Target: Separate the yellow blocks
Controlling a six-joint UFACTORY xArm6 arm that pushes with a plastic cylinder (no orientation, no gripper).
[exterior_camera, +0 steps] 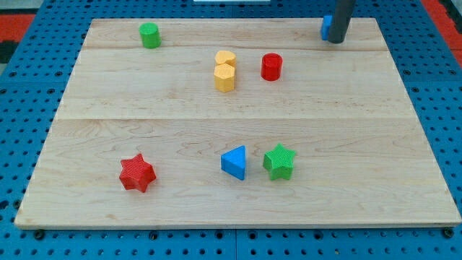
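Two yellow blocks touch each other in the upper middle of the board: a yellow heart (225, 58) toward the view's top and a yellow hexagon (224, 76) just below it. My tip (336, 41) is at the view's top right, far to the right of the yellow blocks. It stands against a blue block (326, 27) that the rod partly hides.
A red cylinder (271, 66) stands just right of the yellow pair. A green cylinder (149, 35) is at the top left. A red star (136, 172), a blue triangle (234, 161) and a green star (279, 160) lie near the bottom of the wooden board (361, 130).
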